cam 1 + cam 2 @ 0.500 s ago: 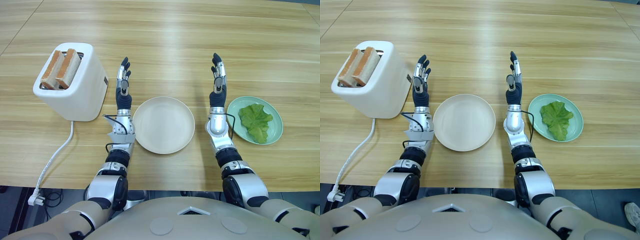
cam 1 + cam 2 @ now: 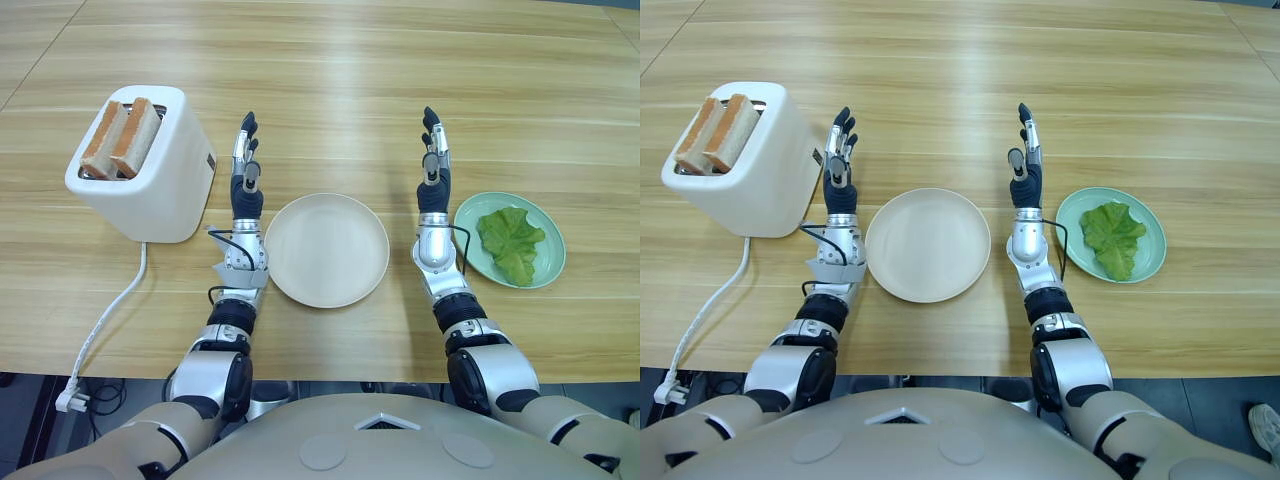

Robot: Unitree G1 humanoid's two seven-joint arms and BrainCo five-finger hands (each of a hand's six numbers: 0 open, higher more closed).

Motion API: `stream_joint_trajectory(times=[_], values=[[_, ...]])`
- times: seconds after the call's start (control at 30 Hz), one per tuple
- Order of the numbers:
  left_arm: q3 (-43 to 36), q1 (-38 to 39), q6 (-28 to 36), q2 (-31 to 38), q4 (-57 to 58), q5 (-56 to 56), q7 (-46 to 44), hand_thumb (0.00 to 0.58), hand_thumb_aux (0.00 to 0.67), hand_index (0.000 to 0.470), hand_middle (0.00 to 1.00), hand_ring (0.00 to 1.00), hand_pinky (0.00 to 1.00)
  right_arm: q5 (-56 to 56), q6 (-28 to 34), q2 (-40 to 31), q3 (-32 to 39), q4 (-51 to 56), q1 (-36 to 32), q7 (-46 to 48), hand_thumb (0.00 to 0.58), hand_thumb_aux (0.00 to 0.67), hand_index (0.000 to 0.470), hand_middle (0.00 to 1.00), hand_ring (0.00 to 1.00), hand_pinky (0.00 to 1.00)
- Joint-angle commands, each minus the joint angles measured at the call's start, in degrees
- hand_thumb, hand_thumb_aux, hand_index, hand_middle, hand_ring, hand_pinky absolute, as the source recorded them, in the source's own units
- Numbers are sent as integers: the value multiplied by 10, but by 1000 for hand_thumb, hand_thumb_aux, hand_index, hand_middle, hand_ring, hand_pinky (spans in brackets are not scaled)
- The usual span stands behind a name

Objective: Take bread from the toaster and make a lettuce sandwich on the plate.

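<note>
We see a wooden table point(image 2: 400, 60) that carries everything, with the plate point(image 2: 326, 250) lying round and beige on its near part; we place the rest from that plate.

The white toaster point(image 2: 165, 190) stands to the plate's left, near it but not touching. Two slices of bread point(image 2: 122, 138) stand upright in the toaster's slots, side by side, their tops rising above the casing, so the bread is left of the plate and a little farther back.

A green dish point(image 2: 553, 262) lies to the plate's right, apart from it, and a leaf of lettuce point(image 2: 512, 242) rests in it.

The left hand point(image 2: 246, 175) is just beside the plate's left rim, between plate and toaster. We find its fingers stretched out straight, close together, pointing away across the table, with nothing in them. The right hand point(image 2: 434, 170) is on the plate's right, between plate and dish, with fingers likewise extended and nothing in its hold.

A white cord point(image 2: 105, 320) runs from the toaster toward the near table edge, well left of the plate.
</note>
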Motion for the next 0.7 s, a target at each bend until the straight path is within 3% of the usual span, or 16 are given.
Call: stream_joint_trajectory(times=[0.03,0.13,0.23,0.43,0.7], values=[[107,63,54,71,-243,165,107,0,0,0,0,0,0,-15,1,-17,3,-20,1,-7,0,0,0,0,0,0],[175,110,114,122,-345,233,149,0,0,0,0,0,0,-16,2,-21,5,-8,-3,-8,0,0,0,0,0,0],[225,141,177,171,-356,268,182,0,0,0,0,0,0,-18,4,-21,12,3,-6,-9,0,0,0,0,0,0],[260,170,295,263,-267,289,217,0,0,0,0,0,0,-35,1,-21,28,10,-10,-14,0,0,0,0,0,0],[199,143,343,339,-90,267,230,0,0,0,0,0,0,-37,0,-27,35,25,-26,-16,0,0,0,0,0,0]])
